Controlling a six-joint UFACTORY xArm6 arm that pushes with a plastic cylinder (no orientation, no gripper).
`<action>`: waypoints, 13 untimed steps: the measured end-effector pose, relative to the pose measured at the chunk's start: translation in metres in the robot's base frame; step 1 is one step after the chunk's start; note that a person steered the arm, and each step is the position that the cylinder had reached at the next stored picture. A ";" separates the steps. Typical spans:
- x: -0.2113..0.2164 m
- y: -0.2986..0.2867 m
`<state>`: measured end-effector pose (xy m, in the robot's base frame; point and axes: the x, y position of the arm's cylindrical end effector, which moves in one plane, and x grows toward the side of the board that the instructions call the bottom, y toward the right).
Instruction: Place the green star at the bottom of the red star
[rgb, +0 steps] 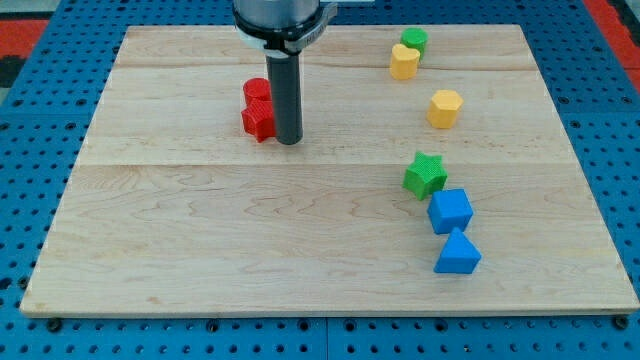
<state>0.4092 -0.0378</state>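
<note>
The green star (425, 175) lies right of the board's middle, touching the blue cube (450, 211) below it. The red star (258, 121) lies at the upper left of centre, with a red cylinder (256, 91) touching it just above. My tip (289, 140) rests on the board right beside the red star, at its right edge. The green star is far to the tip's right and a little lower.
A blue triangular block (458, 253) sits below the blue cube. A yellow block (445, 108) lies above the green star. Another yellow block (404, 62) and a green cylinder (414, 41) sit together near the top. The wooden board (200, 250) ends in blue pegboard.
</note>
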 end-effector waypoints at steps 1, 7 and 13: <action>0.000 0.067; 0.057 0.232; 0.092 0.115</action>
<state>0.5008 0.0775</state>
